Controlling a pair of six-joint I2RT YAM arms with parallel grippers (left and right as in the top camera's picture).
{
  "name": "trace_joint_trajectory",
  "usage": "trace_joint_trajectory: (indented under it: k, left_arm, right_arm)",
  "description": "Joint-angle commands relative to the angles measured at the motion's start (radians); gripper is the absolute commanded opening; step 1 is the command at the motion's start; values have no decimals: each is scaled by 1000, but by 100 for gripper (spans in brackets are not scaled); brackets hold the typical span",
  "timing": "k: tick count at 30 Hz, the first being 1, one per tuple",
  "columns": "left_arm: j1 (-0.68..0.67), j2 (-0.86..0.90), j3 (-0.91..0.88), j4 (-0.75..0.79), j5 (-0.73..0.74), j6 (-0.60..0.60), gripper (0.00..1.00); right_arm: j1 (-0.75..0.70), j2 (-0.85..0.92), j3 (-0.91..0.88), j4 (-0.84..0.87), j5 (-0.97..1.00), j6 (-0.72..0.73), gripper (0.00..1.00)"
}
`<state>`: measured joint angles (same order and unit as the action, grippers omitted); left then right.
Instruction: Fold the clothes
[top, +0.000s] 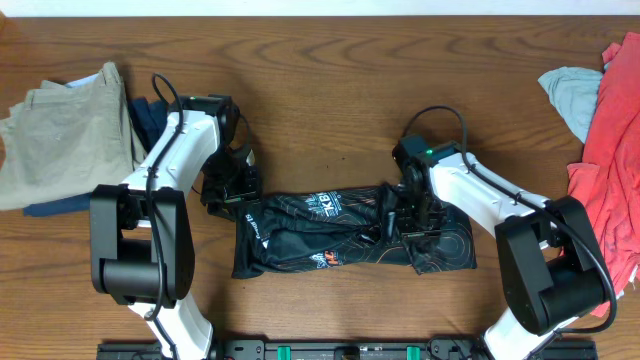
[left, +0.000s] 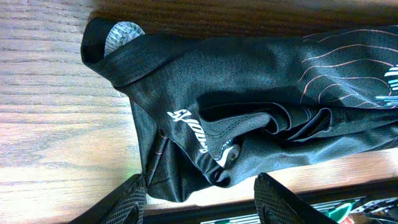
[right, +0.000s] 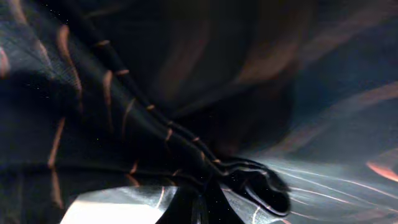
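Overhead: jersey (top: 320, 235) lies bunched in long strip mid-counter (top: 320, 90), between both arms. Long axis left-right, parallel to front edge. Which end is collar, cannot tell.

Left wrist view alone shows left hand (left: 200, 199) partway open, holding nothing, fingers (left: 132, 202) straddling jersey's left-end edge near white script logo.

Right wrist close-up adds: right hand (top: 408, 212) closed, pinching ridge of orange-lined fabric.

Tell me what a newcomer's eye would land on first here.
A black jersey lies bunched in a long strip at the centre. The right gripper has its jaws shut on fabric near the strip's right end; the left gripper stands open at the left end. Khaki trousers sit far left, a red garment far right.
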<state>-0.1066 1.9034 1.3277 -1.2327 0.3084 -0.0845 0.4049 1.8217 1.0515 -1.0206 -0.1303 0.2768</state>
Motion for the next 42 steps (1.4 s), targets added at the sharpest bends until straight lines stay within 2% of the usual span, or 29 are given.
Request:
trace_joint_trajectory:
  k: [1,5,6,7,11,13,16,19,24,26,31,42]
  left_arm:
    - [5,-16,-5,0,-6,2,58]
    - [5,-16,-5,1,-6,2,58]
    - [5,-16,-5,1,-6,2,58]
    - [5,-16,-5,1,-6,2,58]
    - [5,-16,-5,1,-6,2,58]
    - [5,-16,-5,1,-6,2,58]
    - [5,-16,-5,1,-6,2,58]
    - [5,-16,-5,0,-6,2,58]
    - [5,-16,-5,1,-6,2,59]
    - [5,-16,-5,1,-6,2,59]
    - [4,-16,-5,4,-6,1,59]
    - [4,-16,-5,4,-6,2,59]
  right_arm:
    - [2,-36,40,16,-322,-210,1]
    - [2,-38,49,48,-620,-380,1]
    - [2,-38,49,51,-654,-406,5]
    - [2,-38,49,53,-664,-417,13]
    - [2,-38,49,56,-662,-424,20]
    - [2,-38,50,57,-659,-428,27]
    - [1,-41,58,48,-629,-423,31]
    - [-3,-60,77,33,-518,-361,29]
    - [-7,-128,101,49,-143,-113,27]
    - [-7,-142,100,69,-54,-58,27]
    - [3,-124,98,139,-70,-35,45]
    - [80,-9,98,281,-23,125,43]
